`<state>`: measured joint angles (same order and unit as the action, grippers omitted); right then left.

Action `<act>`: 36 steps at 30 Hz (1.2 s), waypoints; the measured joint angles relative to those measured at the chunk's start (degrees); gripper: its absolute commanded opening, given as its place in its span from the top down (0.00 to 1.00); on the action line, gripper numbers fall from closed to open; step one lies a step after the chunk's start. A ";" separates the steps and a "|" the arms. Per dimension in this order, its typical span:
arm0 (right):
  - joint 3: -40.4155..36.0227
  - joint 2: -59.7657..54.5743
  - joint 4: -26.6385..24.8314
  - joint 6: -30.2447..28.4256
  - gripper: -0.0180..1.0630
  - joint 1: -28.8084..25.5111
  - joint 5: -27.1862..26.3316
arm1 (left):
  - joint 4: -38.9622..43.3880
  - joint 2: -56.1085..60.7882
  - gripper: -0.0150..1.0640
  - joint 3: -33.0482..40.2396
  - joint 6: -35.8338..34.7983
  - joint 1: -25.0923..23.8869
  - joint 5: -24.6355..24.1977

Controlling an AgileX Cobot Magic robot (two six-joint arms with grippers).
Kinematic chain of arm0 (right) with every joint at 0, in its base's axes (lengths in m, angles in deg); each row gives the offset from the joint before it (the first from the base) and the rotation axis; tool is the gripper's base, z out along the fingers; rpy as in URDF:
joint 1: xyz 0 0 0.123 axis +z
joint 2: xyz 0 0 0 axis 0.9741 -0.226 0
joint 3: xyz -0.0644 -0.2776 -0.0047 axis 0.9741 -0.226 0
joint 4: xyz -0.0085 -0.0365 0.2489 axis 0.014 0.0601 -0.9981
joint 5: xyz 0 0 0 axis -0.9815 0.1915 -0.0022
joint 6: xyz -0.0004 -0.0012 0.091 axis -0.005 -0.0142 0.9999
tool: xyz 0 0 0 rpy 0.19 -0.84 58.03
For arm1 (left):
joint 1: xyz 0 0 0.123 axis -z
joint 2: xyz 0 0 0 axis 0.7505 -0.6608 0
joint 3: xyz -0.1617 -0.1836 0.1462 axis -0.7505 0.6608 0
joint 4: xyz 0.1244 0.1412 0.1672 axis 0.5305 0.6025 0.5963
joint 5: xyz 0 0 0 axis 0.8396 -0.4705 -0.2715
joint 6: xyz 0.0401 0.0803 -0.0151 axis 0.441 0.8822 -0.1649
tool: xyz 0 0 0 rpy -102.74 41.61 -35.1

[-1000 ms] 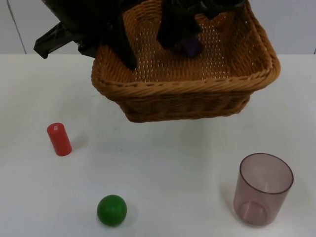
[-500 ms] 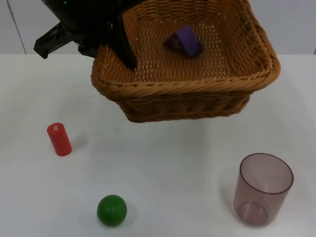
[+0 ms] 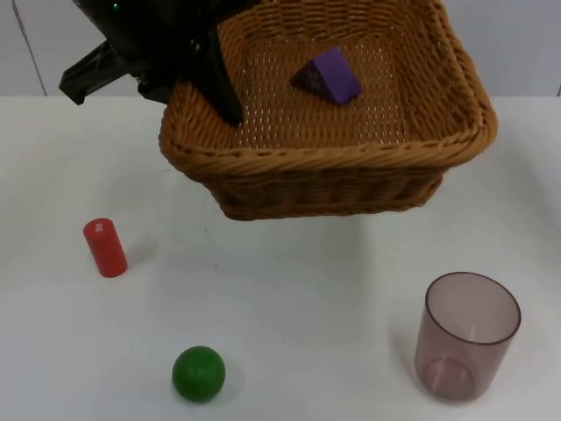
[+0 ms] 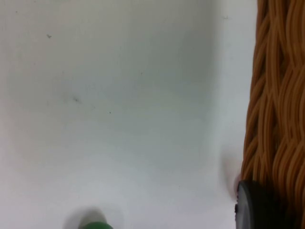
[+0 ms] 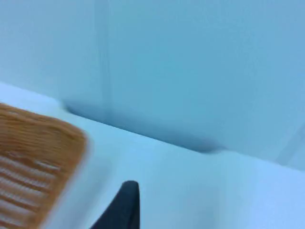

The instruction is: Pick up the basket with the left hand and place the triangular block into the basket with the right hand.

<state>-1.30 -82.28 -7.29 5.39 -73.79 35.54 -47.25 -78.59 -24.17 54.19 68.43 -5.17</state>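
A woven brown basket (image 3: 324, 171) hangs above the table at the back. My left gripper (image 3: 230, 107) is shut on its left rim and holds it up. In the left wrist view the basket's woven wall (image 4: 274, 105) runs beside a black fingertip (image 4: 250, 206). A purple triangular block (image 3: 327, 75) lies on the basket's floor, touched by nothing. My right gripper (image 5: 126, 206) is off beside a corner of the basket (image 5: 33, 157), facing the grey partition wall.
A red cylinder (image 3: 105, 247) stands at the left on the white table (image 3: 289, 298). A green ball (image 3: 198, 374) lies near the front edge, and a translucent pinkish cup (image 3: 472, 335) stands at the front right. The green ball (image 4: 94, 224) lies well in front of the left wrist.
A second ago my right gripper was down inside the basket over the purple block. It has since drawn away, and the block stays in the basket. The left arm and basket barely moved.
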 measured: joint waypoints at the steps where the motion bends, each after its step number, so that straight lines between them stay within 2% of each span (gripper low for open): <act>1: -2.15 1.84 0.00 0.00 0.01 -1.89 -0.32 | 0.00 0.00 0.99 0.00 0.00 0.00 0.09; 4: -6.46 6.96 0.23 0.13 0.01 -6.37 -1.31 | 0.00 0.00 0.99 0.00 0.00 0.00 0.52; 9: -7.47 10.48 4.39 2.51 0.01 -6.80 -2.26 | 0.00 0.00 0.99 0.00 0.00 0.00 0.52; 12: -7.69 11.52 12.64 8.78 0.01 -6.15 -2.02 | 0.00 0.00 0.99 0.00 0.00 0.00 0.52; 14: -8.46 11.67 14.86 10.85 0.01 -6.15 -1.50 | 0.00 0.00 0.99 0.00 0.00 0.00 0.52; 22: -10.56 13.79 9.88 8.22 0.01 -6.15 -1.64 | 0.00 0.00 0.99 0.00 0.11 0.00 0.52; 27: -11.13 14.12 9.31 7.86 0.01 -6.15 -0.89 | 0.00 0.00 0.99 0.00 0.23 0.00 0.65; 36: -11.13 14.12 7.82 7.44 0.01 -6.15 -0.45 | -1.23 -3.03 0.99 0.00 0.23 0.00 4.14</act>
<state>-12.42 -68.16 0.53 12.83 -79.94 35.08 -48.48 -81.61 -24.17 54.42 68.43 -1.03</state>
